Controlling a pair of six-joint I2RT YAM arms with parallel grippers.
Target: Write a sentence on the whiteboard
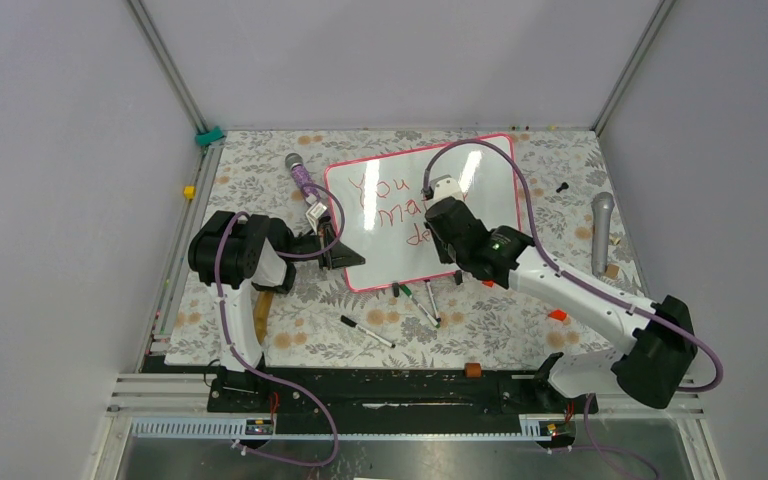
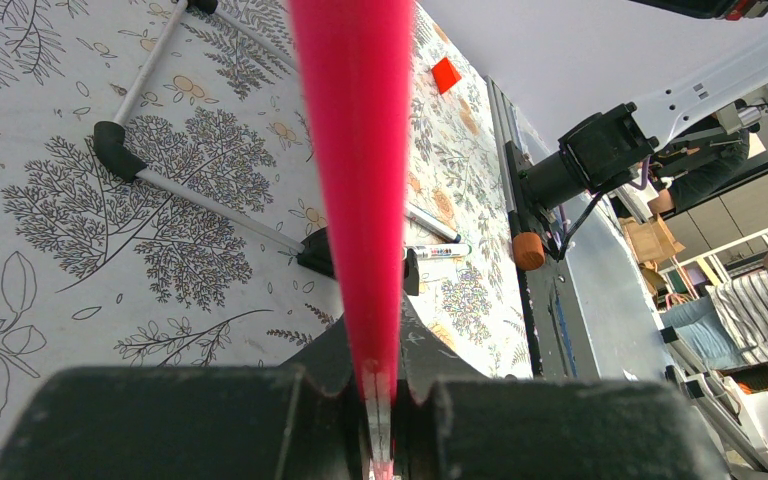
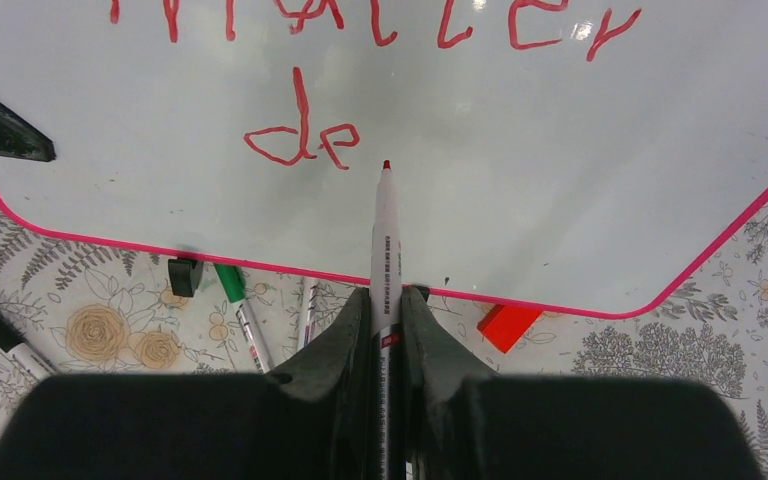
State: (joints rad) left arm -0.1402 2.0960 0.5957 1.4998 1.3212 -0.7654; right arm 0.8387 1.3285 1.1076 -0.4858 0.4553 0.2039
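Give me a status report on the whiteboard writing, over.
Left hand shut on whiteboard frame. Right hand shut on red marker, tip beside "de". Sentence reads "You matter de", unfinished. Loose markers lie off the board, not in the way.

The left arm [image 1: 245, 335] and the right arm [image 1: 580, 293] are built of white links and bulky black joints. Purple cables [image 1: 527, 200] are run along both. A small green light [image 1: 497, 243] is seen on the right arm. The left tool [image 2: 375, 375] and right tool [image 3: 388, 300] are formed of matte black tapered fingers [image 3: 345, 340].
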